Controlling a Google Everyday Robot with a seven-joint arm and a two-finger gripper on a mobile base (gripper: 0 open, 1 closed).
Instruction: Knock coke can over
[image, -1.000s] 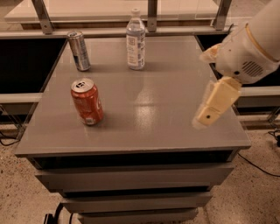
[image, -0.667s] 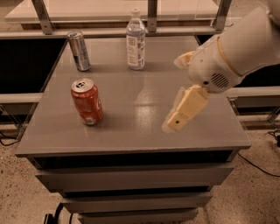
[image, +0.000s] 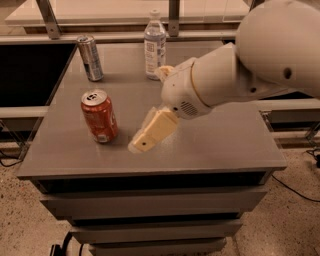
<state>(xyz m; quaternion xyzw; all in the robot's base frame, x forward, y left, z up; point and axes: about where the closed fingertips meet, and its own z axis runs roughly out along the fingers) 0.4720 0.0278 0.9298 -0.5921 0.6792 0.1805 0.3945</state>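
The coke can (image: 100, 116), red-orange with a silver top and pull tab, stands upright on the left part of the grey table (image: 215, 145). My gripper (image: 146, 137) hangs from the white arm (image: 235, 75) that reaches in from the right. Its cream fingers point down and to the left, low over the table. The gripper is a short way to the right of the can and does not touch it.
A slim silver-blue can (image: 90, 57) stands at the back left of the table. A clear plastic water bottle (image: 155, 45) stands at the back middle, just behind the arm. Drawers sit below the table's front edge (image: 150, 172). A shelf with metal posts runs behind.
The arm and gripper have moved left across the table, from its right side to close beside the coke can. The can, the slim can and the bottle have not moved.
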